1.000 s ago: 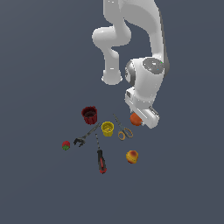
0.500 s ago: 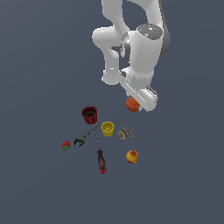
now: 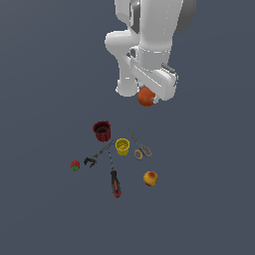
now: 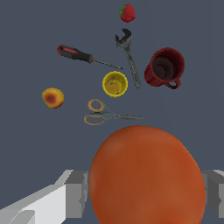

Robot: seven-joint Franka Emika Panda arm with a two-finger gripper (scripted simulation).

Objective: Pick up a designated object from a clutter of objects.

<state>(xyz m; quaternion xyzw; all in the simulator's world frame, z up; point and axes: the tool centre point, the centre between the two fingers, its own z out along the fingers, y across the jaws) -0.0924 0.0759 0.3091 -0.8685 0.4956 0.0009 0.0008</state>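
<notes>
The designated object, a plain orange-red ball (image 3: 146,97) (image 4: 146,177), hangs high above the floor with my gripper (image 3: 149,98) shut on it. In the wrist view the ball fills the foreground between two grey fingers (image 4: 75,194). Far below lies the clutter of objects: a dark red cup (image 3: 102,131) (image 4: 165,68), a yellow cup (image 3: 122,146) (image 4: 115,84), scissors (image 3: 140,147) (image 4: 106,114), a red-handled screwdriver (image 3: 114,180) (image 4: 78,54), a dark grey wrench (image 3: 94,157) (image 4: 129,49), a strawberry (image 3: 74,166) (image 4: 127,12) and a yellow-and-red fruit (image 3: 150,178) (image 4: 53,97).
The white arm (image 3: 149,35) rises above the gripper at the top of the exterior view. A dark grey floor (image 3: 45,99) lies all around the group of items.
The gripper has risen steadily with the orange-red ball, from just above the scissors to well above the clutter. The items on the floor have not moved.
</notes>
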